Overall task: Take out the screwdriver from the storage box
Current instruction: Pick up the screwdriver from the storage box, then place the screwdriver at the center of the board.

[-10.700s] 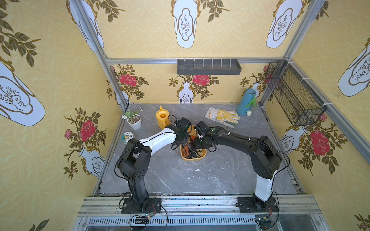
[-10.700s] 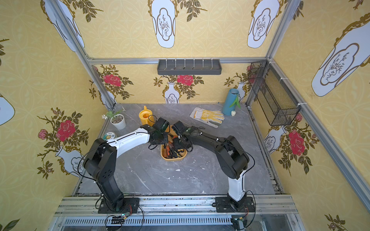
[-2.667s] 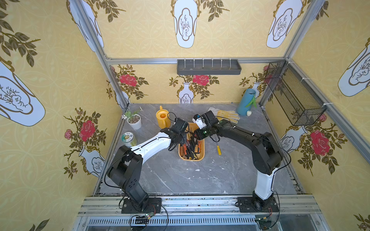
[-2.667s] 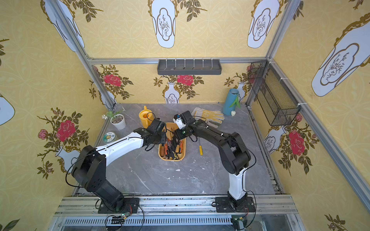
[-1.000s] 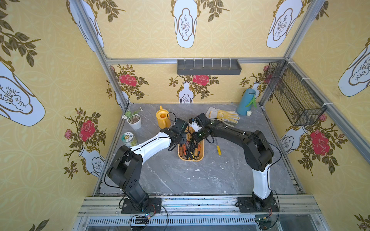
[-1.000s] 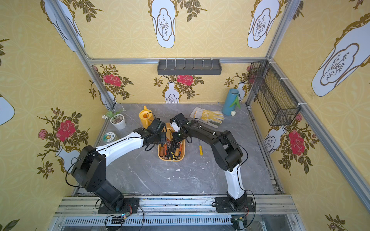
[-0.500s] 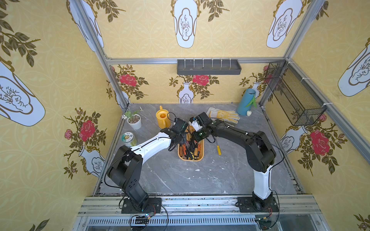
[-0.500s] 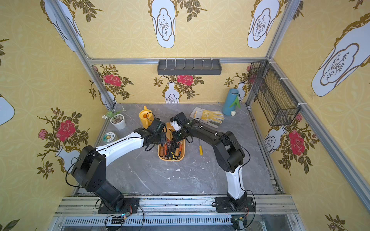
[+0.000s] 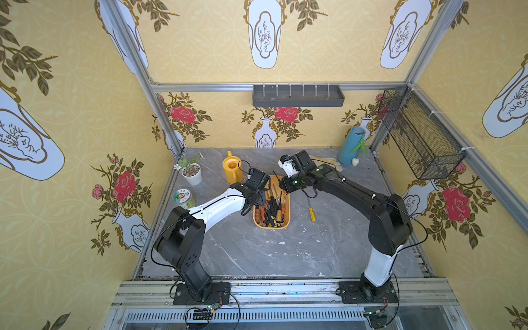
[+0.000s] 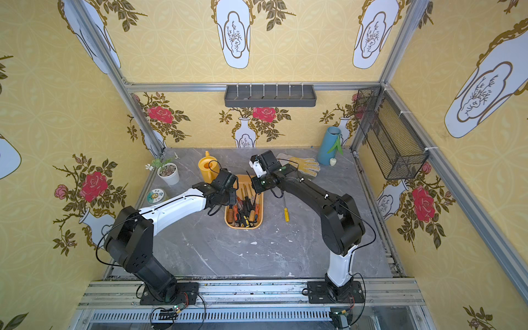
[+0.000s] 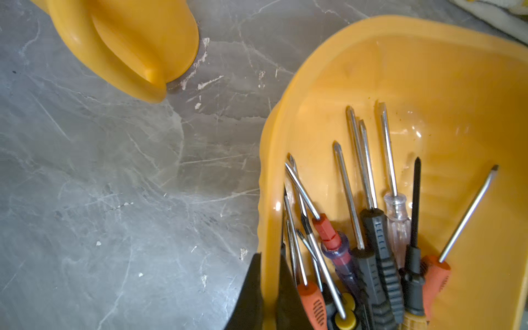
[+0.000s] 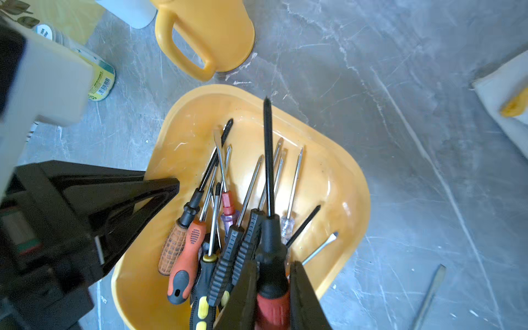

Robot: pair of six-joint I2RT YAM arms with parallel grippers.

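**Right jaws closed on a screwdriver over the storage box; left jaws pinching the box rim**

Landmark: the storage box [image 9: 271, 227] [image 10: 243, 227], a shallow yellow-orange tub near the middle of the grey marbled worktop [image 9: 285, 251], long axis running from the robot toward the back wall.

- Left jaws: closed down on the box. In the left wrist view one black finger [image 11: 248, 294] sits outside the wall and the other inside, with the rolled rim [image 11: 267, 285] pinched between them, on the long side nearest the left arm.
- Right jaws: closed on a screwdriver [image 12: 268, 243] by its black-and-red handle. Its black shaft reaches out above the tools in the box. Whether it touches them, the pictures do not show.
- Box contents: a pile of screwdrivers [image 9: 270, 210] [image 12: 197, 228] with orange, black, purple and clear handles bunched at the end nearest the robot and shafts fanning toward the far end, which is bare [image 11: 414, 71].
- On the worktop just beside the box, on the right arm's side: a yellow-handled screwdriver [image 9: 312, 213] [image 10: 286, 215], parallel to the box, not touching it.
- Near the box's far corner on the left arm's side: a yellow watering can [image 9: 233, 170] [image 12: 205, 34], close to the rim but apart from it.
- Beyond the box's far end, toward the right arm's side: work gloves [image 10: 305, 167].
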